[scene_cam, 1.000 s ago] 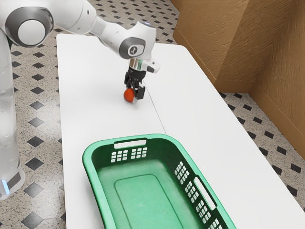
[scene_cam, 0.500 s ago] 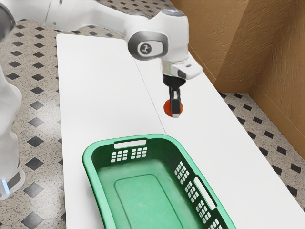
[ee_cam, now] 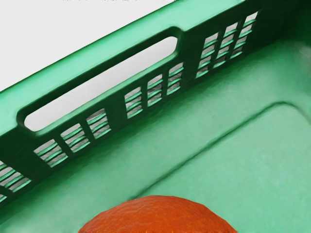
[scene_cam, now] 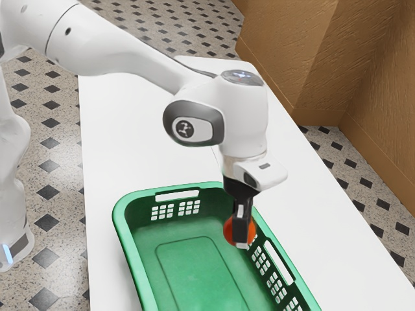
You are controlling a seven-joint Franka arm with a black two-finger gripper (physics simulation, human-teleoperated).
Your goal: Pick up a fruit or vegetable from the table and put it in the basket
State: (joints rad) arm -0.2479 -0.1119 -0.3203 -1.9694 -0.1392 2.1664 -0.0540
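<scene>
Saw a round, orange-red fruit (scene_cam: 229, 232) held over the basket (scene_cam: 122, 234), near a slotted wall with a handle opening. Saw the basket green, open-topped and upright.

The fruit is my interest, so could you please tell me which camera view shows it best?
The exterior view: most of the fruit's round outline shows there, on both sides of the end effector. The wrist view gives a curved, orange-red part, cut off by the lower edge, against the green basket.
</scene>
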